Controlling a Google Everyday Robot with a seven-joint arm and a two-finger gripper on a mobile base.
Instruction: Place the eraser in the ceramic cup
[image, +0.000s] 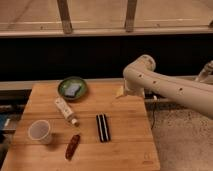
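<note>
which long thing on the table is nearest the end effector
The black striped eraser; the end effector sits by the table's back right edge, the white tube and reddish-brown piece lie farther away.

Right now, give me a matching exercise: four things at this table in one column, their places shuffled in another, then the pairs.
1 eraser
2 ceramic cup
3 green bowl
4 gripper

A back, left of centre
B front left
C back right edge
D front centre

Pairs: 1-D, 2-B, 3-A, 4-C
</note>
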